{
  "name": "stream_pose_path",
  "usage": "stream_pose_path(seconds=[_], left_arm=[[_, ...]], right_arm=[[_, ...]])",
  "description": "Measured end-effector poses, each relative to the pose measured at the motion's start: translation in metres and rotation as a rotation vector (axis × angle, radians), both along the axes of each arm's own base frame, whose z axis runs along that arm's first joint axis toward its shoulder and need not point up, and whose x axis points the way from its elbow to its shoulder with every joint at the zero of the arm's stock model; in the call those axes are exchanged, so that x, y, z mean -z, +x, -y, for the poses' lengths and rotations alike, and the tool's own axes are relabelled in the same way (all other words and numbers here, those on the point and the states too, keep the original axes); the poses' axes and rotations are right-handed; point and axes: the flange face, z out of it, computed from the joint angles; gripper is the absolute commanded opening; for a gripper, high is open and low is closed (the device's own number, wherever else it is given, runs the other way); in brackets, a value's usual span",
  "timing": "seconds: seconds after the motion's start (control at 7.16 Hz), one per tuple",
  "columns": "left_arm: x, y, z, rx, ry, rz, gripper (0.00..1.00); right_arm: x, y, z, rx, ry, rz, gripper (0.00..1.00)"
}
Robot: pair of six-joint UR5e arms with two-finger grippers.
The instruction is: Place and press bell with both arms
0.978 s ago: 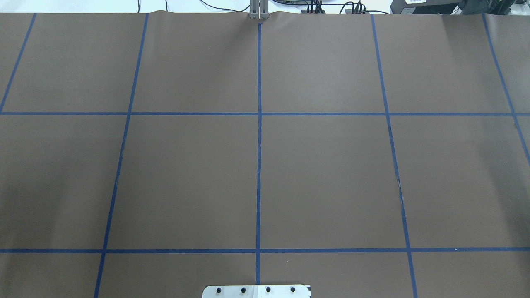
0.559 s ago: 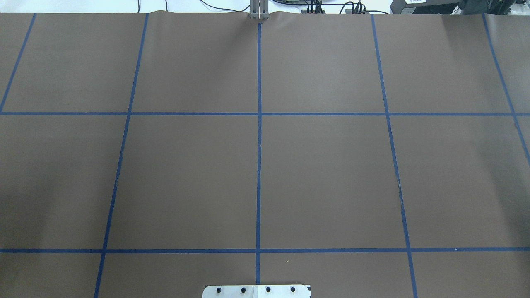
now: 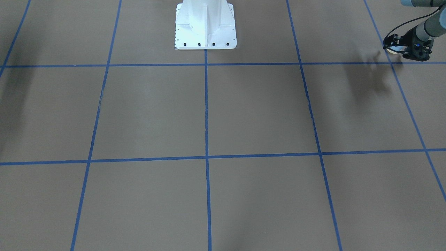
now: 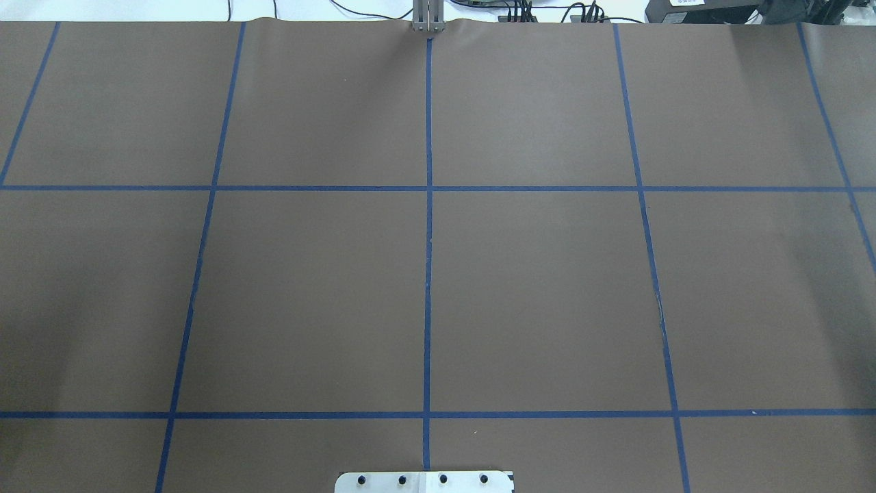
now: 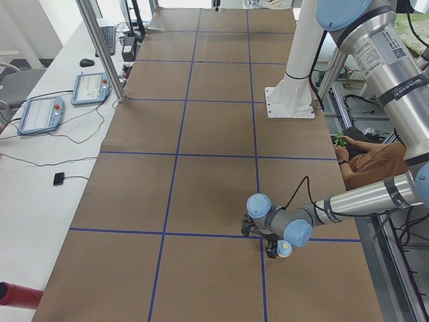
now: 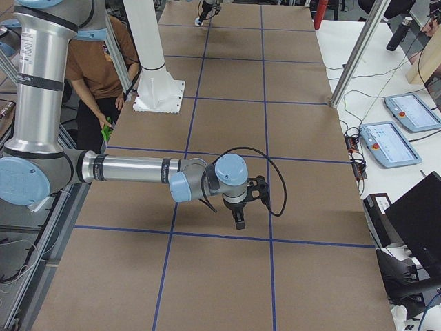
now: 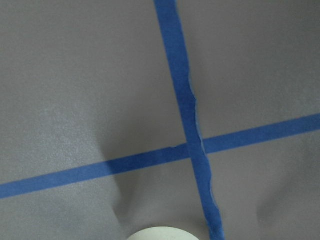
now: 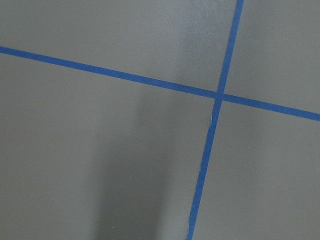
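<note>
The bell (image 5: 284, 249) sits at the tip of the left end effector (image 3: 394, 46), which is open around it. The front-facing view shows a cream edge tucked against the black fingers, and the left wrist view shows only a cream curve at its 6 o'clock edge. Whether the bell already touches the tabletop (image 4: 534, 294) cannot be told, nor whether it is upright. Taking 12 o'clock as straight out from the white pedestal (image 3: 205, 24), this pair hangs at about 9 o'clock, near a crossing of blue tape (image 7: 194, 145). That crossing lies just past the bell, toward 12 to 1 o'clock in the wrist picture. The bell is round, so it has no long axis in plan. What counts is its button axis, which should point up once it is set down. The right end effector (image 6: 238, 222) points down over the tabletop at about 3 o'clock from the pedestal, well apart from the bell, and it is open. The left arm (image 5: 355, 198) is therefore the near one, and placing likely falls to it. The right arm (image 6: 131, 169) would have to cross most of the tabletop toward 9 o'clock to press the button, unless the bell is first carried inward.
</note>
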Motion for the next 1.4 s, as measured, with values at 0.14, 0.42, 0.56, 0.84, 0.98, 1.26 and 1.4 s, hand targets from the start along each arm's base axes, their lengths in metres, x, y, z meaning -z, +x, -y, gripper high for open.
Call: stream_pose_path(seconds=[0.14,0.42,0.56,0.84,0.98,1.26,1.4], left_arm=[[-0.001,-0.002,-0.003,0.000,-0.001,-0.001,1.00],[-0.005,-0.004,-0.007,0.004,-0.014,0.006,0.99],[-0.006,-0.004,-0.008,0.003,-0.017,0.008,0.99],[-0.009,-0.004,-0.010,-0.003,-0.024,0.013,0.97],[-0.010,-0.004,-0.011,-0.005,-0.026,0.016,0.94],[-0.012,-0.004,-0.012,-0.009,-0.028,0.018,0.91],[-0.012,-0.003,-0.013,-0.014,-0.029,0.019,0.87]], right_arm=[[-0.001,0.000,0.000,0.000,-0.002,0.000,1.00],[-0.004,-0.001,0.000,0.002,-0.008,-0.001,1.00],[-0.005,-0.002,0.000,0.003,-0.011,0.000,1.00],[-0.006,-0.003,-0.001,0.005,-0.013,0.001,1.00],[-0.006,-0.003,-0.001,0.006,-0.015,0.002,1.00],[-0.008,-0.003,-0.001,0.005,-0.019,0.003,1.00],[-0.009,-0.004,-0.001,0.006,-0.023,0.003,1.00]])
